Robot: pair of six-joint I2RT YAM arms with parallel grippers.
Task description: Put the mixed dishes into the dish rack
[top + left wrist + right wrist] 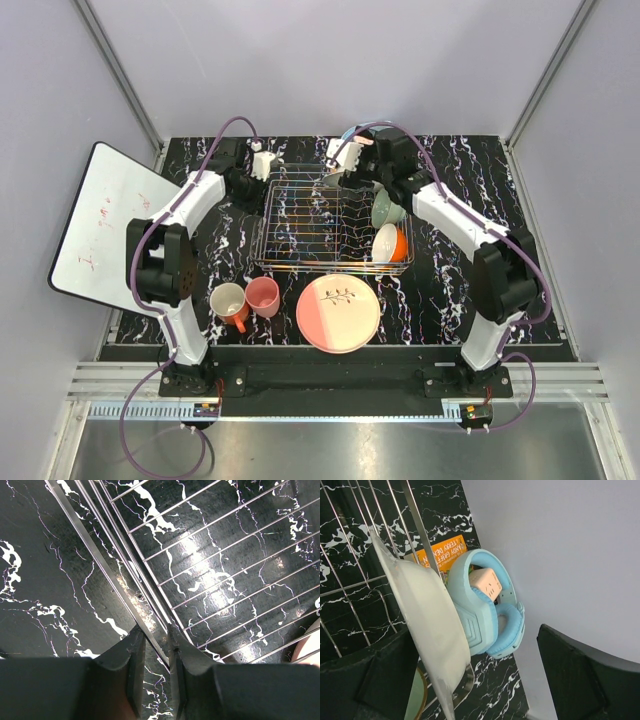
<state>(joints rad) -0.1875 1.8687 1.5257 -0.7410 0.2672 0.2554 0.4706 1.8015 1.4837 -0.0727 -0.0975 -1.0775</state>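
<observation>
White plate (pixel 420 610) stands on edge in the dish rack (pixel 102 565); draw your wide-spread right gripper (pixel 470 640) straight off it while the left gripper (pixel 156 635), narrow, pins the rack's rim.

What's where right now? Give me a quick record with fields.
In dish rack: white plate on edge, pale green bowl, orange-outside bowl
On table, before rack: leaf-sprig plate, salmon-pink cup, cream mug
Left pincer: clamped on rack's rim
Right pincer: open, beside white plate
Beyond rack: light blue headphones
</observation>
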